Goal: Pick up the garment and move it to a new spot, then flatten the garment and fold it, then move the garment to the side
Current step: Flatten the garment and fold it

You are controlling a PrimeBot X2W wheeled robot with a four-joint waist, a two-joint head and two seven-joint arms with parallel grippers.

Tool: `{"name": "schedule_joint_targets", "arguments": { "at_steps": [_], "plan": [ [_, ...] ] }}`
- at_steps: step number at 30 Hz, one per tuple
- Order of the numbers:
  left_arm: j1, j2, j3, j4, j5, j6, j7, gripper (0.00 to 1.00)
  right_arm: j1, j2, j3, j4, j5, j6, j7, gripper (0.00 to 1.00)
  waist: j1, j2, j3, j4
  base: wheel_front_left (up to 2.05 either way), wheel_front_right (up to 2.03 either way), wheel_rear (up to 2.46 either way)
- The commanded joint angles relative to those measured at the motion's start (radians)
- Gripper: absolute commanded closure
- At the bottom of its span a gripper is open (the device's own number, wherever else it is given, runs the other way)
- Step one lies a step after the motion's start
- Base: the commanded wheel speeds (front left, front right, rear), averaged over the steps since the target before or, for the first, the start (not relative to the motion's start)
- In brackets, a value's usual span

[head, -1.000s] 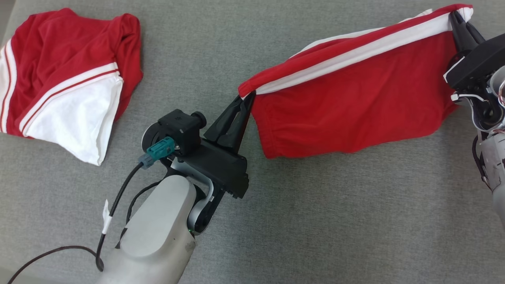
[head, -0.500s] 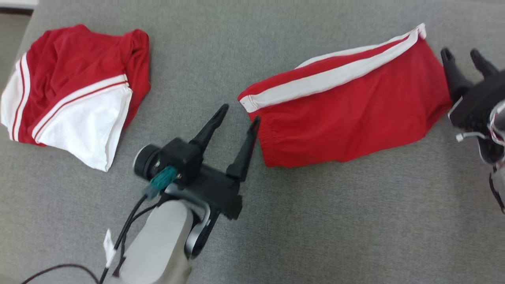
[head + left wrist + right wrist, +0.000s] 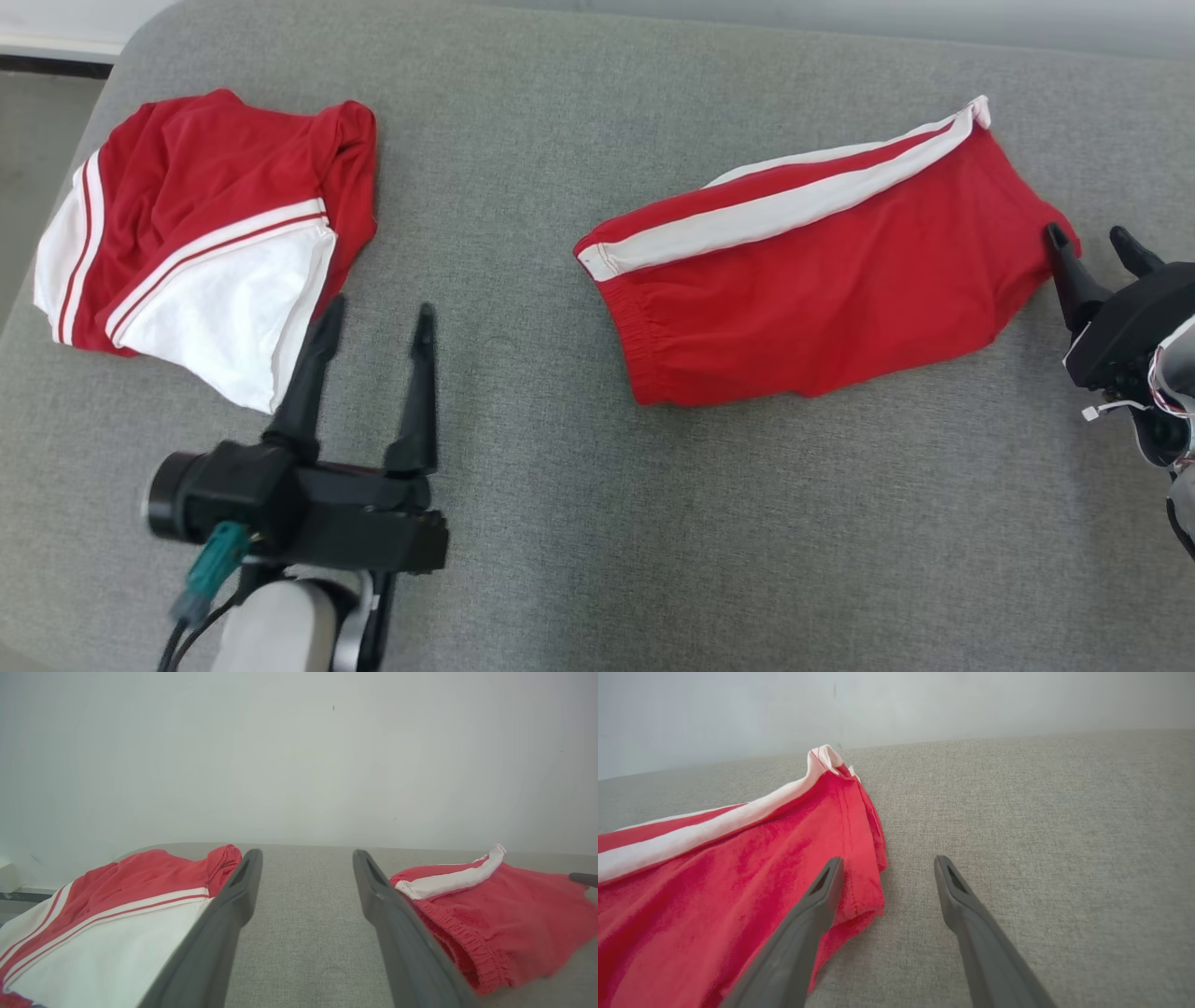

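Observation:
The garment point(image 3: 822, 289), red shorts with a white side stripe, lies folded flat on the grey surface at centre right. In the left wrist view the garment point(image 3: 504, 905) is at the right, and in the right wrist view the garment point(image 3: 714, 882) spreads to the left. My left gripper point(image 3: 378, 310) is open and holds nothing, well to the left of the shorts. My right gripper point(image 3: 1086, 233) is open at the shorts' right edge, its left finger just over the hem. Seen from each wrist, the left gripper point(image 3: 306, 854) has only grey fabric between its fingers, and the right gripper has the red edge of the shorts by its left finger and grey fabric beside it.
A second red and white garment point(image 3: 205, 233) lies crumpled at the far left, close to my left fingers; the left wrist view has that garment point(image 3: 117, 905) at its left. The grey padded surface point(image 3: 653, 523) ends at a pale wall behind and drops off at the left corner.
Both grippers opened and let go of the shorts, which dropped flat. My left arm drew back towards the left, the right one pulled back. The head camera also tilted.

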Motion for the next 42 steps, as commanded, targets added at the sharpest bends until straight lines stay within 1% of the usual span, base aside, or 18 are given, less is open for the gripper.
{"name": "schedule_joint_targets", "arguments": {
  "at_steps": [1,5,8,12,13,14,15,20,25,33,38,42],
  "plan": [
    [0.031,-0.005,0.031,-0.031,0.014,0.010,-0.001,0.00,-0.009,0.001,0.005,0.018,0.011,-0.002,-0.008,0.00,0.0002,0.0000,0.013,0.010,0.00,0.00,0.00],
    [0.081,-0.016,0.073,-0.072,0.030,0.012,-0.001,0.00,-0.034,0.006,0.016,0.063,0.013,-0.002,-0.007,0.00,0.0002,0.0000,0.029,0.027,0.00,0.00,0.00],
    [0.091,-0.019,0.077,-0.070,0.039,0.003,-0.001,0.00,-0.050,0.011,0.023,0.099,0.019,-0.002,-0.008,0.00,0.0002,0.0000,0.036,0.042,0.00,0.00,0.00],
    [0.097,-0.021,0.069,-0.073,0.020,0.010,-0.001,0.00,-0.058,0.026,0.042,0.143,0.023,-0.002,0.019,0.00,0.0002,0.0000,0.039,0.056,0.00,0.00,0.00],
    [0.097,-0.021,0.064,-0.074,0.014,0.016,-0.001,0.00,-0.055,0.030,0.047,0.152,0.026,-0.002,0.027,0.59,0.0002,0.0000,0.039,0.057,0.00,0.00,0.00],
    [0.098,-0.021,0.062,-0.075,0.011,0.019,-0.001,0.00,-0.052,0.034,0.049,0.156,0.032,-0.002,0.027,0.88,0.0002,0.0000,0.037,0.057,0.00,0.00,0.00],
    [0.100,-0.021,0.059,-0.074,0.010,0.022,-0.001,0.00,-0.050,0.037,0.052,0.159,0.037,-0.002,0.023,1.00,0.0002,0.0000,0.033,0.056,0.00,0.00,0.00],
    [0.116,-0.020,0.070,-0.070,0.019,0.026,-0.001,0.00,-0.021,0.040,0.054,0.150,0.072,-0.002,-0.005,1.00,0.0002,0.0000,0.003,0.034,0.00,0.00,0.00],
    [0.146,-0.020,0.090,-0.059,0.037,0.010,-0.001,0.00,0.049,0.027,0.061,0.098,0.128,-0.002,-0.047,1.00,0.0002,0.0000,-0.048,-0.011,0.00,0.00,0.00],
    [0.192,-0.020,0.111,-0.048,0.064,-0.009,-0.001,0.00,0.218,-0.028,0.045,0.021,0.240,-0.002,-0.106,1.00,0.0002,0.0000,-0.122,-0.084,0.00,0.00,0.00],
    [0.227,-0.020,0.143,-0.042,0.087,-0.027,-0.001,0.00,0.297,-0.076,0.017,0.018,0.297,-0.002,-0.132,1.00,0.0002,0.0000,-0.160,-0.124,0.00,0.00,0.00],
    [0.246,-0.020,0.164,-0.039,0.097,-0.037,-0.001,0.00,0.335,-0.090,0.000,0.029,0.323,-0.002,-0.150,1.00,0.0002,0.0000,-0.185,-0.140,0.00,0.00,0.00]
  ]
}}
